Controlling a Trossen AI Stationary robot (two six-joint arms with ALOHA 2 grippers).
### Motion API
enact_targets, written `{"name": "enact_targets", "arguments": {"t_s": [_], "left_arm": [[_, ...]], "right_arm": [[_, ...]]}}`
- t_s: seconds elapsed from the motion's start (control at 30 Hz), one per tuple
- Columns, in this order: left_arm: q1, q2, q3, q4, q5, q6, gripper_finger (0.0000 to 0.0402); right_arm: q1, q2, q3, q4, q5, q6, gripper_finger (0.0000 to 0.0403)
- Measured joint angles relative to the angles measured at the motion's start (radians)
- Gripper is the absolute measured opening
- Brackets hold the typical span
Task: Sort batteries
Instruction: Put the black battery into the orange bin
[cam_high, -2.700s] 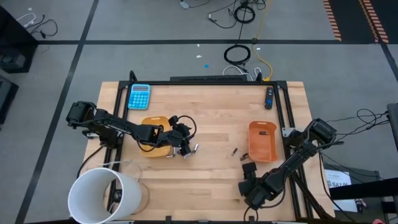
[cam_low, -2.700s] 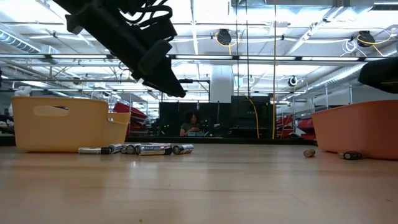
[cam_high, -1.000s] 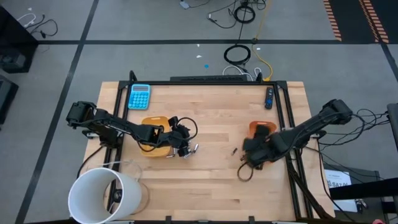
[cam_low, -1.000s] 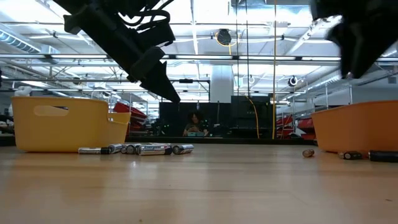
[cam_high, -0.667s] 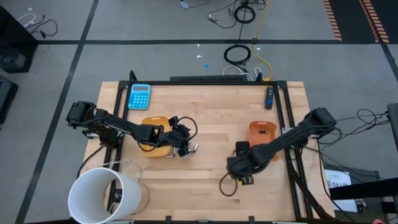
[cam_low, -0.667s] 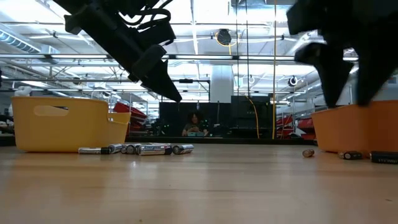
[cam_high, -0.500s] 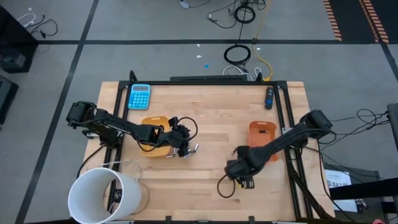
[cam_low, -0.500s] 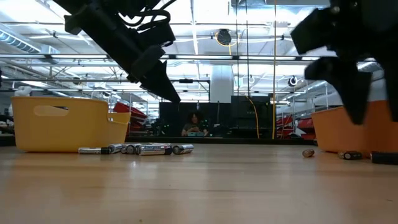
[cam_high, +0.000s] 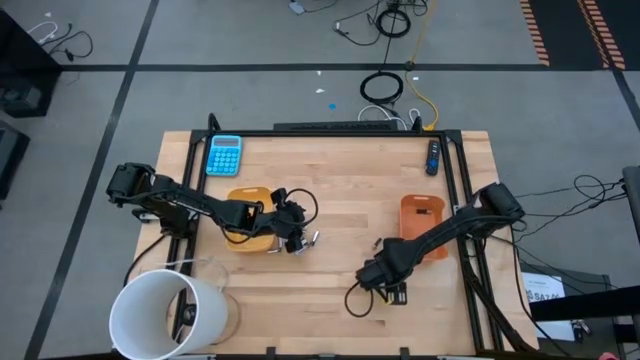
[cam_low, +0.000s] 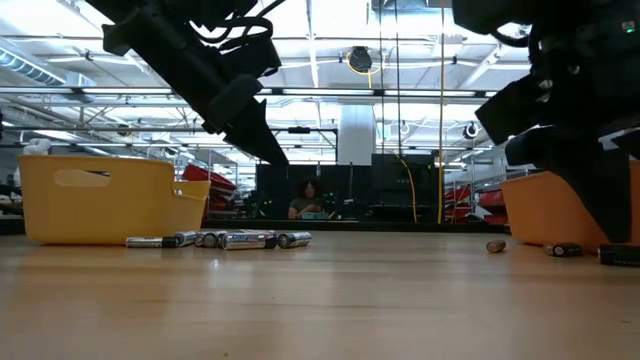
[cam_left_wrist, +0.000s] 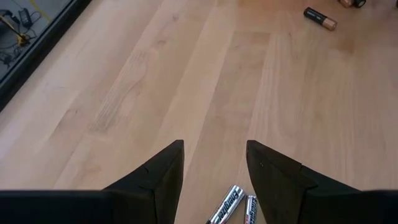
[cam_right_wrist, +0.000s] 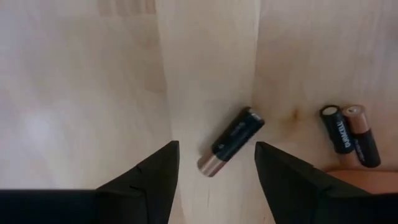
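Silvery-grey batteries (cam_low: 222, 240) lie in a row on the wood beside the left orange tray (cam_high: 248, 220). Two of them (cam_left_wrist: 229, 205) show just beyond my left gripper (cam_left_wrist: 214, 163), which hovers open above them (cam_high: 302, 238). Dark batteries with copper ends lie near the right orange tray (cam_high: 422, 226). One dark battery (cam_right_wrist: 230, 141) lies flat on the table in line with the gap of my open right gripper (cam_right_wrist: 214, 163), untouched, and two more (cam_right_wrist: 348, 135) rest side by side next to the tray. My right gripper (cam_high: 392, 288) is low over the table, near-left of that tray.
A blue calculator (cam_high: 224, 155) sits at the far left corner and a dark remote-like object (cam_high: 433, 157) at the far right. A white bucket (cam_high: 165, 312) stands at the near left corner. A lone dark battery (cam_left_wrist: 320, 18) lies mid-table. Bare wood stretches between the trays.
My right arm has swung slightly toward the table's far edge and left, staying low over the dark batteries. My left arm has kept still.
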Motion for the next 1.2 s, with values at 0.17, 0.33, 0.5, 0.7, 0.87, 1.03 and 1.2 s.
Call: {"name": "enact_targets", "arguments": {"t_s": [0.17,0.33,0.5,0.7,0.87,1.03,1.2], "left_arm": [[0.0,0.0,0.0,-0.003,0.0,0.018,0.0184],[0.0,0.0,0.0,-0.002,0.0,0.02,0.0184],[0.0,0.0,0.0,0.002,0.0,0.034,0.0184],[0.0,0.0,0.0,0.011,0.0,0.053,0.0184],[0.002,0.0,0.0,0.011,0.0,0.052,0.0184],[0.002,0.0,0.0,0.01,0.0,0.047,0.0184],[0.002,0.0,0.0,0.01,0.0,0.047,0.0184]], "right_arm": [[-0.007,0.041,0.0,0.0,0.0,-0.027,0.0199],[-0.005,0.093,0.004,0.006,0.013,-0.099,0.0152],[-0.001,0.105,0.004,0.002,0.028,-0.158,0.0032],[0.001,0.044,0.042,-0.107,0.112,-0.149,0.0025],[0.002,-0.077,0.1,-0.267,0.195,-0.077,0.0022],[0.005,-0.205,0.096,-0.403,0.205,0.062,0.0031],[0.02,-0.322,0.016,-0.505,0.332,0.171,0.0081]]}}
